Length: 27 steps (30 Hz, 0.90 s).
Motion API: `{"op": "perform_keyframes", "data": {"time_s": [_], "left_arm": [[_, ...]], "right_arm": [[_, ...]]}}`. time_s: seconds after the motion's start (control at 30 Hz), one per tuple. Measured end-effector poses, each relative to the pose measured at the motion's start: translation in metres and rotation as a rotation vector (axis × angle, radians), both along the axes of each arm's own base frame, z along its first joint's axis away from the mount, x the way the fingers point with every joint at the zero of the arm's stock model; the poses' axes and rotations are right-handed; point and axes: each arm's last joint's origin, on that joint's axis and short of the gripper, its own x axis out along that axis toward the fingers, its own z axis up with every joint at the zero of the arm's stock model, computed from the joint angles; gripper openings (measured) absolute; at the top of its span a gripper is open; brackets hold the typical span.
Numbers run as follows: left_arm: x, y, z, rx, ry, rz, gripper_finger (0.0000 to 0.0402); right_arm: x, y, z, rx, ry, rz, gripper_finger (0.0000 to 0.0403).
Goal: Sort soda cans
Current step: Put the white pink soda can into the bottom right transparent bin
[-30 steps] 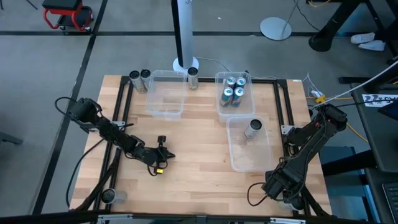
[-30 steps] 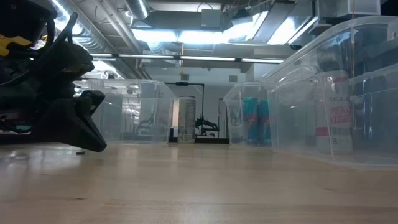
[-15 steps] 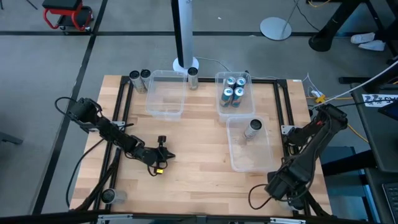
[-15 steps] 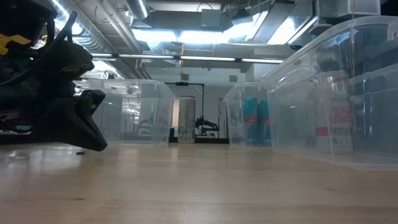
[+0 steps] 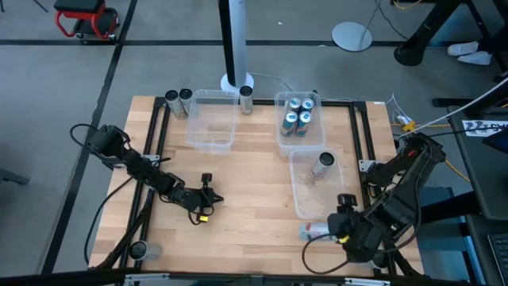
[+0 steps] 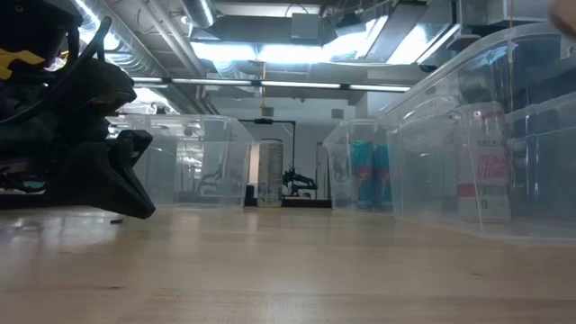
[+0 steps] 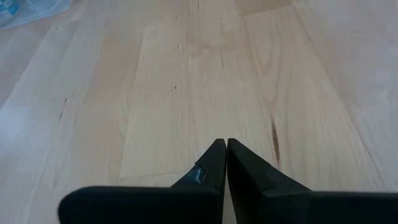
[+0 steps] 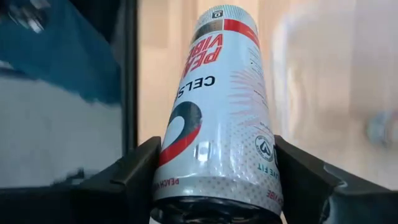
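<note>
At the near edge of the desk (image 5: 246,214), the right gripper (image 5: 337,228) has its fingers (image 8: 134,171) clamped on a white soda can (image 8: 217,112) with red and black print, held lying sideways just in front of the nearest clear bin (image 5: 305,202). In the high view that held can (image 5: 315,231) sticks out from the gripper toward the desk's middle. At the near left corner another can (image 5: 139,251) stands alone. Farther in, on the left half of the bare wood, the left gripper (image 5: 208,195) rests low with its fingers (image 7: 214,163) pressed together on nothing. Inside the nearest bin, a silver can (image 5: 322,165) stands toward its far end. Beyond it, a second bin (image 5: 282,139) holds four blue-and-silver cans (image 5: 298,114) grouped together. To its left, a third bin (image 5: 210,123) has no cans in it. Along the far edge, two dark cans (image 5: 178,102) stand side by side left of that bin, and one more can (image 5: 246,99) stands just right of it, by the white pole's base (image 5: 236,81).
</note>
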Motion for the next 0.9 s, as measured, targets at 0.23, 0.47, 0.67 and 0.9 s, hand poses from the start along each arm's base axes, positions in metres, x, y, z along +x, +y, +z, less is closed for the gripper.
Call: {"op": "perform_keyframes", "data": {"time_s": [0.23, 0.47, 0.67, 0.9], "left_arm": [[0.000, 0.000, 0.000, 0.000, -0.001, 0.001, 0.0008], [0.003, -0.001, 0.004, 0.000, -0.041, -0.015, 0.0008], [0.003, -0.001, 0.004, 0.009, -0.039, -0.022, 0.0008], [0.003, -0.001, 0.003, 0.012, -0.038, -0.023, 0.0008]], "right_arm": [[0.007, -0.001, 0.003, -0.112, -0.170, 0.039, 0.0249], [0.014, -0.032, 0.008, -0.324, -0.182, 0.116, 0.0249], [0.016, -0.077, 0.019, -0.459, -0.127, 0.138, 0.0249], [0.024, -0.122, 0.026, -0.477, -0.039, 0.160, 0.0249]]}}
